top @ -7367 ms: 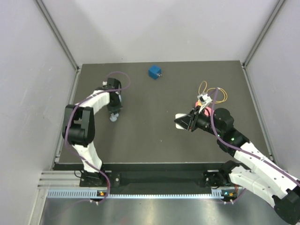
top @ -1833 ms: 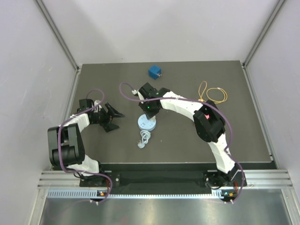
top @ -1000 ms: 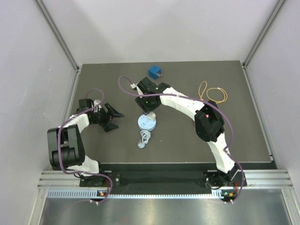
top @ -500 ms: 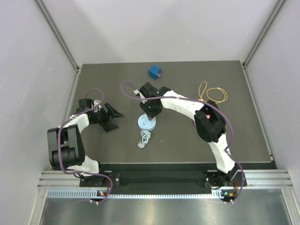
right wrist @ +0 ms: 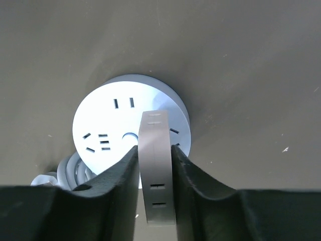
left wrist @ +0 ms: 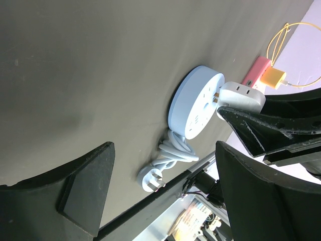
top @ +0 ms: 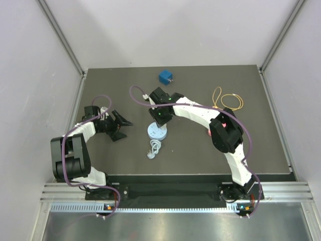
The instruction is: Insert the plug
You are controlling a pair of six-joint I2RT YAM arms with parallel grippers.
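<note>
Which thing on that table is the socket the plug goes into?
Near the middle of the dark table, under the right gripper holding the plug, lies the socket. It is a flat, pale blue disc with a coiled cord, unlike the darker blue cube farther back.

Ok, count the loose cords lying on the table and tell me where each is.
2. The white cord is bundled at the round power strip's near side; the yellow cable loops at far right. The arms may hide more.

Round socket [right wrist: 108,133]: no print legible, only slot openings.
White plug [right wrist: 155,165]: slotted face, no lettering seen.
Blue cube [top: 165,77]: too small to read.
Rail strip [left wrist: 193,223]: marks blurred, unreadable.
</note>
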